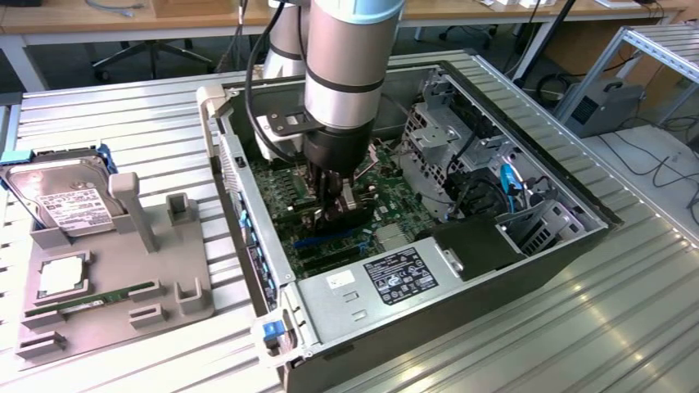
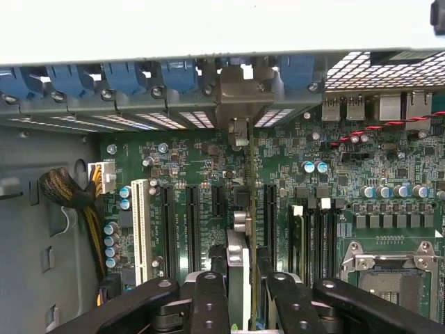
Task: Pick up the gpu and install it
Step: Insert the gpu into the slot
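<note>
Pincer (image 2: 240, 292) pinches gpu (image 2: 238, 268) (edge-on) over motherboard (image 2: 208, 167) slots inside computer case (image 1: 546, 246).

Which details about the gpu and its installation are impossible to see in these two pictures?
- Exterior view: the gpu is mostly hidden by the gripper and arm inside the computer case.
- Wrist view: the gpu appears edge-on, its lower part covered by the fingers; whether it is fully in the slot cannot be told.
- Hard drive label: too small to read.
</note>
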Available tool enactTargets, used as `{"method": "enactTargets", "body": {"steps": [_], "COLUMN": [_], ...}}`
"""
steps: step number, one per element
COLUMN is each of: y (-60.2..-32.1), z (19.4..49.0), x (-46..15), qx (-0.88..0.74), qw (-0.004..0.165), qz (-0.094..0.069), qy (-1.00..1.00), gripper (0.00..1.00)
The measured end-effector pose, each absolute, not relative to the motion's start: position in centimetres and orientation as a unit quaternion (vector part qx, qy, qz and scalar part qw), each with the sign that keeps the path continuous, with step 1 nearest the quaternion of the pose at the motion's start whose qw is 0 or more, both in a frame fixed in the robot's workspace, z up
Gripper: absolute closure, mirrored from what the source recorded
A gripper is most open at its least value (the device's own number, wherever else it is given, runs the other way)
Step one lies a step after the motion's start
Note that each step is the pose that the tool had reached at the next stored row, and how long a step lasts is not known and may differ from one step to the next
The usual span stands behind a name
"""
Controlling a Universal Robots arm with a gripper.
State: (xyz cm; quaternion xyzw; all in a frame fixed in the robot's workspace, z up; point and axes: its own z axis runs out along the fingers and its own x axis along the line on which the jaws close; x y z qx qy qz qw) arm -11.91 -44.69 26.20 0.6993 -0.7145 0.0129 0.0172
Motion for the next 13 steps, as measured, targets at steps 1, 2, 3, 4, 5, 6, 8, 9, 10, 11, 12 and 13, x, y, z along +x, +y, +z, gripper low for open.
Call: {"method": "enactTargets", "body": {"steps": [1, 2, 3, 4, 5, 6, 8, 9, 10, 11, 12, 13], "y": [-44.69, -44.68, -44.68, -44.68, -44.68, -44.68, -44.67, -44.67, -44.62, -44.61, -44.61, -44.61], "z": [26.2, 26.19, 26.19, 26.2, 26.2, 26.2, 26.2, 26.2, 26.2, 26.2, 26.2, 26.2], "x": [-11.9, -11.91, -11.91, -11.91, -11.91, -11.91, -11.91, -11.91, -11.9, -11.91, -11.91, -11.91], "qx": [0.699, 0.7, 0.7, 0.701, 0.702, 0.702, 0.702, 0.702, 0.702, 0.702, 0.702, 0.703], "qw": [0.017, 0.017, 0.017, 0.017, 0.017, 0.017, 0.017, 0.017, 0.017, 0.017, 0.017, 0.017], "qz": [0.013, 0.013, 0.013, 0.013, 0.013, 0.013, 0.013, 0.013, 0.013, 0.013, 0.013, 0.013], "qy": [-0.714, -0.714, -0.713, -0.713, -0.712, -0.712, -0.712, -0.712, -0.712, -0.712, -0.711, -0.711], "gripper": [0.73, 0.73, 0.73, 0.73, 0.73, 0.73, 0.73, 0.73, 0.73, 0.73, 0.73, 0.73]}}
